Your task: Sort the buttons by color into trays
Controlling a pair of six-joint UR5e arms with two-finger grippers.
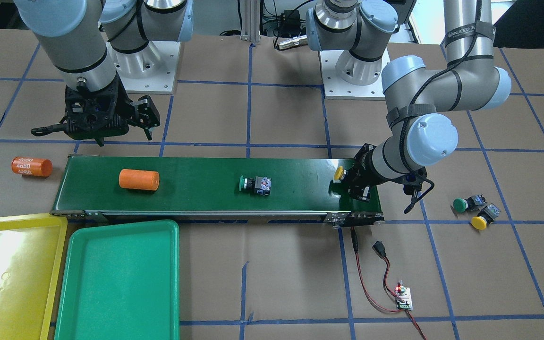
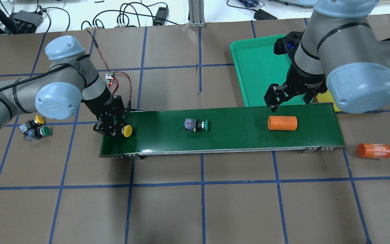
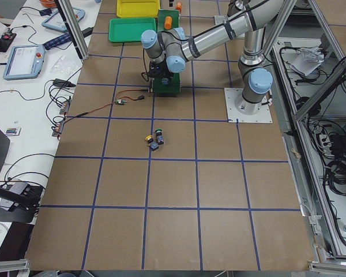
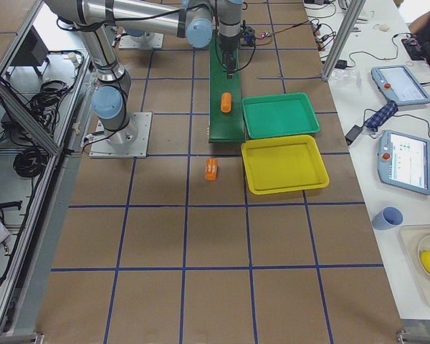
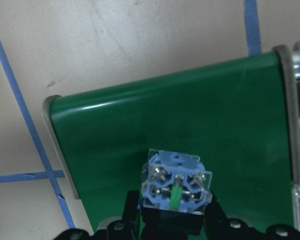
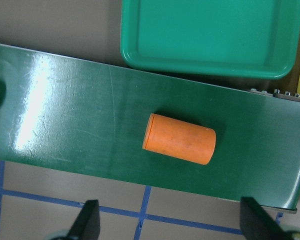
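Overhead exterior, left edge: the loose yellow button (image 2: 39, 119) and the loose green button (image 2: 46, 131) lie pressed together on the table (image 2: 195, 210), well off the belt. Each has a domed glossy cap, a black collar and a grey-blue block.
Left gripper (image 2: 115, 128): clamped on the held yellow button (image 2: 126, 130) at the belt's left end, cap pointing along the belt. In the wrist view the black fingers (image 5: 131, 212) pinch its body below a translucent blue contact block with metal screws.
Circuit board (image 2: 109, 79): small and red-lit, with red and black wires, on the table behind that gripper.
Conveyor belt (image 2: 235, 139): long, dark green and smooth with a sheen, with metal side rails.
Belt green button (image 2: 196, 125): on its side at mid-belt, cap to the right.
Belt orange cylinder (image 2: 282, 123): matte and plain, lying on its side.
Right gripper (image 6: 170, 215): above that cylinder, fingers spread wide, holding nothing.
Green tray (image 2: 259, 67): shallow glossy plastic with rounded corners, just beyond the belt.
Yellow tray (image 4: 283, 163): same shape, right beside the green one.
Table orange cylinder (image 2: 373, 150): printed with white digits, past the belt's right end.
Surface: brown sheet gridded with blue tape.
Room: aluminium posts, cables and side benches with handheld screens.
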